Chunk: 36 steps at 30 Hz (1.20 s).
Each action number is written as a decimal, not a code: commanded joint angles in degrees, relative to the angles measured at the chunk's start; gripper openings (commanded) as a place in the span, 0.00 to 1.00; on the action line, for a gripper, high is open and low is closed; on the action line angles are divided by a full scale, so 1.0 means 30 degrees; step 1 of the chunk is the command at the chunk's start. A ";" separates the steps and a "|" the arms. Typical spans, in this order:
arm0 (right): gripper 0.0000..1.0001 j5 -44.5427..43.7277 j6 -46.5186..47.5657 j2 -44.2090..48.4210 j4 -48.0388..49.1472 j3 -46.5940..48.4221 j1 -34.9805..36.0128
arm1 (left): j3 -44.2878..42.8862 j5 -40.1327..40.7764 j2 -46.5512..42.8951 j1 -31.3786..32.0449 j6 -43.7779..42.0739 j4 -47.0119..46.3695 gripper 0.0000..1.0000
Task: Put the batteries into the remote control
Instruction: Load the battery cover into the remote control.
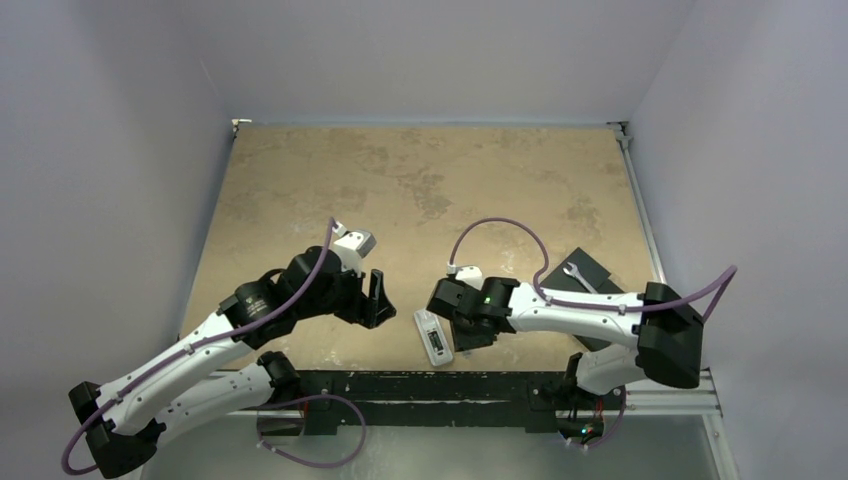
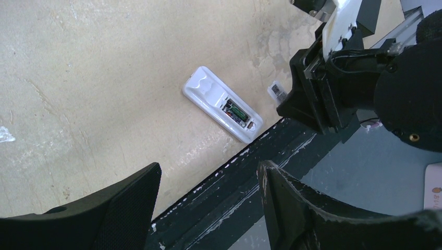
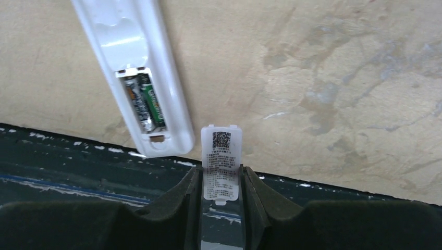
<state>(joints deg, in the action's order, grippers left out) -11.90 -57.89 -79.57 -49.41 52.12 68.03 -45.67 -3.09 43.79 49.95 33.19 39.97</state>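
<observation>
The white remote control (image 1: pixel 434 337) lies back-up near the table's front edge; it also shows in the left wrist view (image 2: pixel 221 103) and the right wrist view (image 3: pixel 136 67). Its compartment is uncovered, and two dark batteries (image 3: pixel 146 101) lie side by side inside it; they also show in the left wrist view (image 2: pixel 235 112). My right gripper (image 3: pixel 221 169) is shut on the small white cover piece (image 3: pixel 221 156), label side up, just right of the remote's near end. My left gripper (image 2: pixel 208 166) is open and empty, left of the remote (image 1: pixel 378 298).
The table's black front rail (image 1: pixel 420 385) runs just below the remote. A dark pad with a silver wrench (image 1: pixel 578 272) lies at the right, behind my right arm.
</observation>
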 commanded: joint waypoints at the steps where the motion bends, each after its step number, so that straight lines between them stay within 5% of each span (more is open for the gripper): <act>1: 0.14 0.0099 0.0443 -0.0720 0.0612 0.1333 0.0399 | -0.0210 0.0276 -0.0350 0.0048 -0.0305 -0.0482 0.69; 36: 0.16 0.0506 0.2324 -0.5562 0.1030 0.4930 0.0792 | -0.0103 0.0335 -0.1792 0.0136 -0.0318 -0.0625 0.69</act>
<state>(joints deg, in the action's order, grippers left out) -10.70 -52.05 -95.53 -46.54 64.42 70.13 -45.65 -2.13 39.07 50.06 33.23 39.97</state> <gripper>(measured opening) 0.331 0.685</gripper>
